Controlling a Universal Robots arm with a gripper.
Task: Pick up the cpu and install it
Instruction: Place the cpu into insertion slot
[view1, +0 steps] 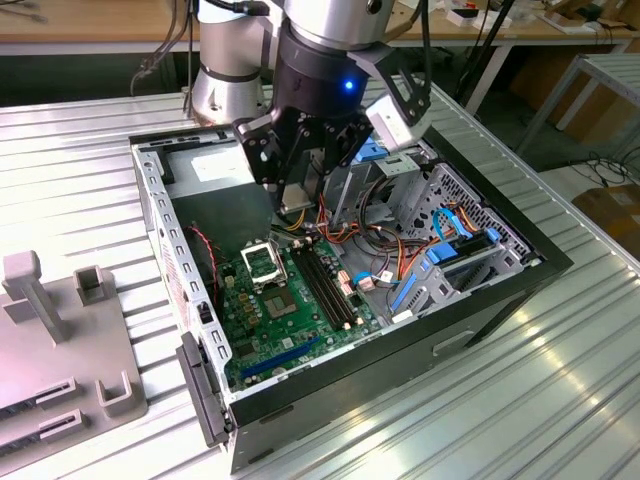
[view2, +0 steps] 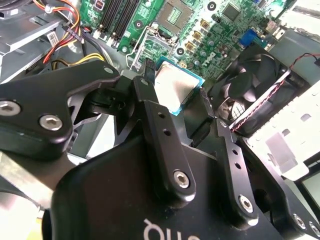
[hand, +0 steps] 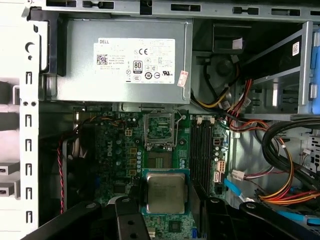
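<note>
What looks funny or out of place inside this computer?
Nothing looks broken. The odd bit is the chip: it hangs gripped in the tool, up above the green board, not sitting in its socket.

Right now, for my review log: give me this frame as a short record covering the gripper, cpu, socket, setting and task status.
gripper: shut on the cpu, fingers on two opposite edges
cpu: pale face showing in both wrist views, held flat above the green motherboard
socket: silver-framed, on the motherboard, appears empty
setting: open computer case lying on a ribbed metal table
status: cpu picked up, not yet seated in the socket
</note>
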